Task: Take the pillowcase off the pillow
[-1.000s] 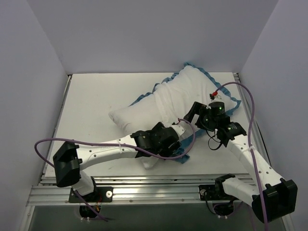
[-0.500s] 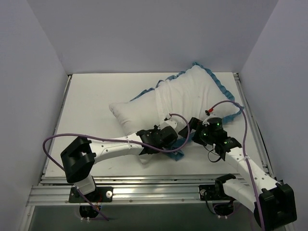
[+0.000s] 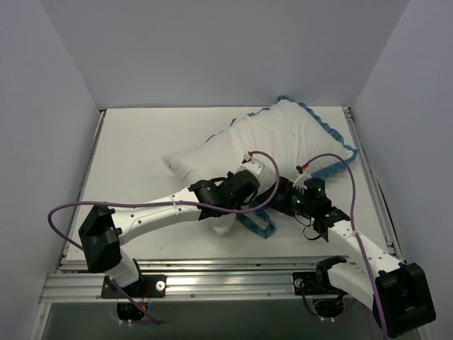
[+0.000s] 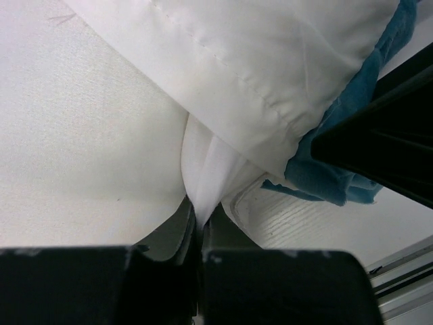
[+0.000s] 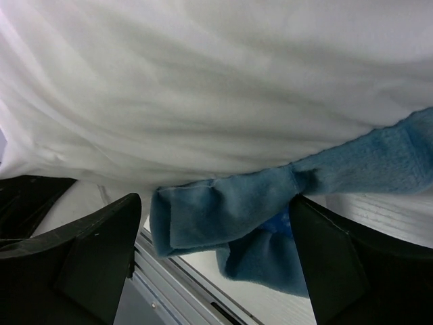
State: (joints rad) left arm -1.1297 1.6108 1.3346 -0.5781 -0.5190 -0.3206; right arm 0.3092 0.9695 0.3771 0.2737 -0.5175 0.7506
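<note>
Fingers of the left gripper (image 4: pixel 199 227) pinch a white fold of the pillow (image 4: pixel 203 166), just under the pillowcase (image 4: pixel 270 61) hem. At the pillow's near side the right gripper (image 5: pixel 215 223) gapes, teal trim (image 5: pixel 352 162) loose between its fingers; the pillowcase sheathes the pillow's far half.

This is a robotics lab test cell: a bare white table (image 3: pixel 134 156) is boxed in by 3 plain pale walls (image 3: pixel 212 49). Along its near edge runs a slotted aluminium rail (image 3: pixel 233 283) carrying 2 white-and-black arms (image 3: pixel 148 219), with purple cables (image 3: pixel 71 206) looping loose from their joints.
</note>
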